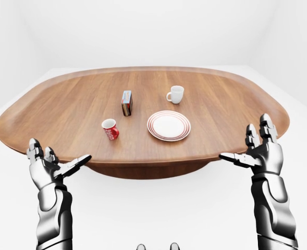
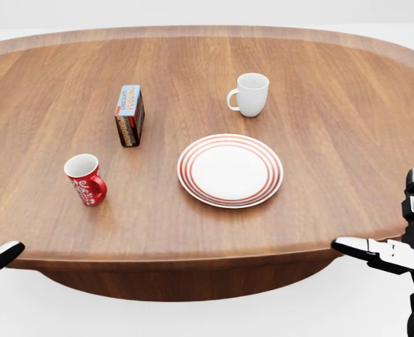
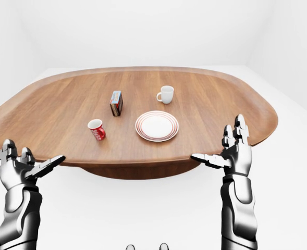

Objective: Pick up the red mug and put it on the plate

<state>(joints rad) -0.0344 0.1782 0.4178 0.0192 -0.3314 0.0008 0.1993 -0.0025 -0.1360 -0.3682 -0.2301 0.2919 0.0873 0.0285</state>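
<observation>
1. The left hand point(image 1: 51, 165) is raised at the lower left of the left-eye view, just below the table's near rim; its fingers are spread and it holds nothing.
2. The red mug point(image 2: 86, 179) stands upright on the wooden table point(image 2: 333, 126), left of centre in the head view, with white lettering on its side and its handle turned toward the lower right.
3. A small printed box point(image 2: 130, 115) stands on end above and right of the mug, well apart from it.
4. The plate point(image 2: 230, 170), white with red rings, lies at the centre of the head view, bare, clearly apart from the mug.
5. A white mug point(image 2: 250, 93) stands upright above the plate, handle to the left.
6. The right hand point(image 1: 261, 151) is raised at the lower right of the left-eye view, fingers spread with the thumb pointing left, gripping nothing.
</observation>
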